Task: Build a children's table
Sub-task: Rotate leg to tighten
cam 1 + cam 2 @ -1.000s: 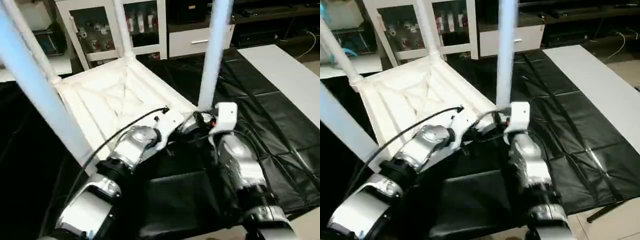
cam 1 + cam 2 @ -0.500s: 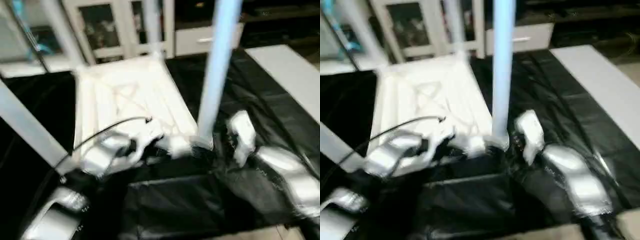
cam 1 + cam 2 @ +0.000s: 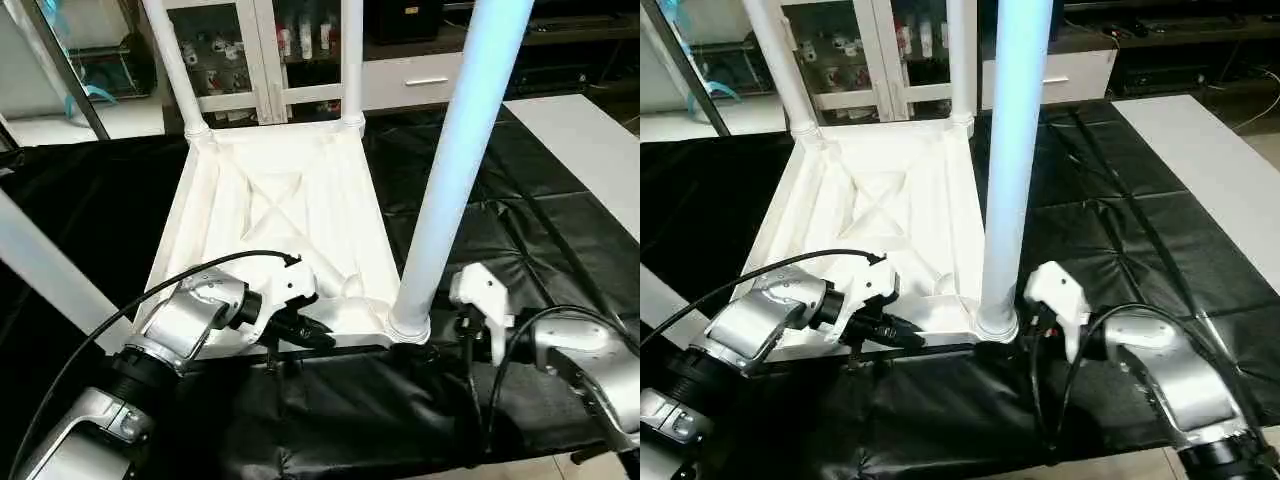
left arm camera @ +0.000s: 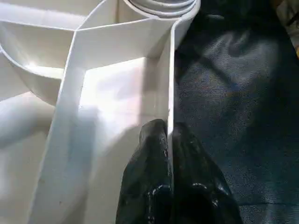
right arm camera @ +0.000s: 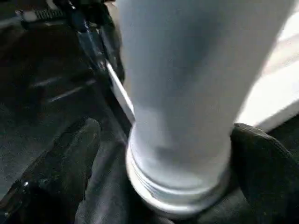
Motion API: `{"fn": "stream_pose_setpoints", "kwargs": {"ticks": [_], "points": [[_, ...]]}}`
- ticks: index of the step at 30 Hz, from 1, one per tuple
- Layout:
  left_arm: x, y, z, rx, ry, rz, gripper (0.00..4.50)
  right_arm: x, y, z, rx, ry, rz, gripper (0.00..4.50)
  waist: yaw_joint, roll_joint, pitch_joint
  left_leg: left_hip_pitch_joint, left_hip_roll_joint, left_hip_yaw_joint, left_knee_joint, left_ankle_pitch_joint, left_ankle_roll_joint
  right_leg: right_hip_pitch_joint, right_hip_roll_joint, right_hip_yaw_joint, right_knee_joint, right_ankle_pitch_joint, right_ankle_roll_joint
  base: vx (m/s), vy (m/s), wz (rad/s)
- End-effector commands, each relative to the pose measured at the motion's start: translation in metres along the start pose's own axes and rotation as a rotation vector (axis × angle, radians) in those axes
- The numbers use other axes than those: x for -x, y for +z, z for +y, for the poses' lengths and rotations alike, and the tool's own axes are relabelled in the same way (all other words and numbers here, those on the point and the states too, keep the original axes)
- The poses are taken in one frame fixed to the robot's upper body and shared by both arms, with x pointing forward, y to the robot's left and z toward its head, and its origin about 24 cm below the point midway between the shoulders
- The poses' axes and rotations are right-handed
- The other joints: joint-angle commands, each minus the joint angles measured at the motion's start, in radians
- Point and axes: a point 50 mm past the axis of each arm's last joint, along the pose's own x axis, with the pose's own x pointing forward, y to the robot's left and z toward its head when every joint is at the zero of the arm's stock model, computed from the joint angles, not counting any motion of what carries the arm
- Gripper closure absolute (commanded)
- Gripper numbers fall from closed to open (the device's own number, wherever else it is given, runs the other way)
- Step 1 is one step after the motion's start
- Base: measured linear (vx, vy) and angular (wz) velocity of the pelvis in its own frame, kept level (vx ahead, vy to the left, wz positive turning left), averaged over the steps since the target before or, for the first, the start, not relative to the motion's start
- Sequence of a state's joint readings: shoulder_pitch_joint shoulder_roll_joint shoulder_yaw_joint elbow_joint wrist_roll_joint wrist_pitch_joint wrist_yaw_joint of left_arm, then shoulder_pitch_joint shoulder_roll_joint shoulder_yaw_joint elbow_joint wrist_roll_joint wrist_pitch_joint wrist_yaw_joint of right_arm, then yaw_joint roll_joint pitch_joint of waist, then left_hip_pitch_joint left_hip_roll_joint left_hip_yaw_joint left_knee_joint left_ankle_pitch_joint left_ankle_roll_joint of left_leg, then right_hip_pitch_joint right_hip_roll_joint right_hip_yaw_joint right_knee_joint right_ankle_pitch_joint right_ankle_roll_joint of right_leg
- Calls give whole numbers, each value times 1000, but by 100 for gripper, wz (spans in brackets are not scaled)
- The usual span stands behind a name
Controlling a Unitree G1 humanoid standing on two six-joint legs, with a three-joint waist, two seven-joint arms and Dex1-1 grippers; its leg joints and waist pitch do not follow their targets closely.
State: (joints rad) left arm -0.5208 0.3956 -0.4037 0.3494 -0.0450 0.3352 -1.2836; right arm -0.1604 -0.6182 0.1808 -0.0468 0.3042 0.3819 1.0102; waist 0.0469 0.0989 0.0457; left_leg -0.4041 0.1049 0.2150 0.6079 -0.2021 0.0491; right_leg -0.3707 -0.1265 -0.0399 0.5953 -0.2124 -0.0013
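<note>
1. The white tabletop lies underside up on the black-covered table, its ribs showing, its near rim close to the table's near edge and its far rim reaching toward the table's far edge.

2. Four legs rise from it: two far legs, one at the far-left socket and one at the far-right, the near-right leg standing tall in its corner socket, and a near-left leg that slants off picture at the near-left corner, its foot hidden behind the robot's left forearm.

3. The left end effector has its black fingers pressed together on the thin near rim of the tabletop, pinching that wall just beside the near-right socket.

4. The right end effector is spread wide, one finger on each side of the near-right leg's base, neither plainly touching it.

5. Judged from these views, assembly is close to finished: every visible corner carries a leg. What appears left is confirming the near-right leg is seated home, checking the near-left joint, then turning the table onto its feet.

6. Whether the collar at the near-right socket is fully down cannot be told.
</note>
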Motion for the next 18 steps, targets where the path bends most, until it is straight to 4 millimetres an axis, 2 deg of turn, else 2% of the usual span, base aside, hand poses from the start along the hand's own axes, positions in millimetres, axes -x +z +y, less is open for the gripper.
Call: {"fn": "stream_pose_setpoints", "kwargs": {"ticks": [1, 5, 10, 18], "points": [[-3, 6, -6, -16, -75, -18, 450, -2, 1, -1, -11, 19, -3, 35, -5, -22, -62, 40, 123, -63, -96, -222, 37, 17, -52, 31, -49, -16, -257, 0, 0, 0], [-3, 6, -6, -14, -69, -19, 450, -1, 0, -2, -19, 21, 0, 66, -2, -23, -63, 39, 124, -62, -92, -196, 59, 19, -54, 30, -48, -18, -259, 0, 0, 0], [-3, 5, -7, -11, -70, -16, 450, 2, -1, -2, -20, 29, 11, 109, 0, -21, -63, 41, 124, -62, -93, -209, 51, 19, -51, 30, -49, -40, -255, 0, 0, 0], [-3, 6, -7, -10, -72, -13, 450, 6, -3, -2, -19, 47, 28, 163, 5, -21, -65, 41, 124, -61, -89, -188, 59, 21, -54, 29, -46, -13, -262, 0, 0, 0]]}}
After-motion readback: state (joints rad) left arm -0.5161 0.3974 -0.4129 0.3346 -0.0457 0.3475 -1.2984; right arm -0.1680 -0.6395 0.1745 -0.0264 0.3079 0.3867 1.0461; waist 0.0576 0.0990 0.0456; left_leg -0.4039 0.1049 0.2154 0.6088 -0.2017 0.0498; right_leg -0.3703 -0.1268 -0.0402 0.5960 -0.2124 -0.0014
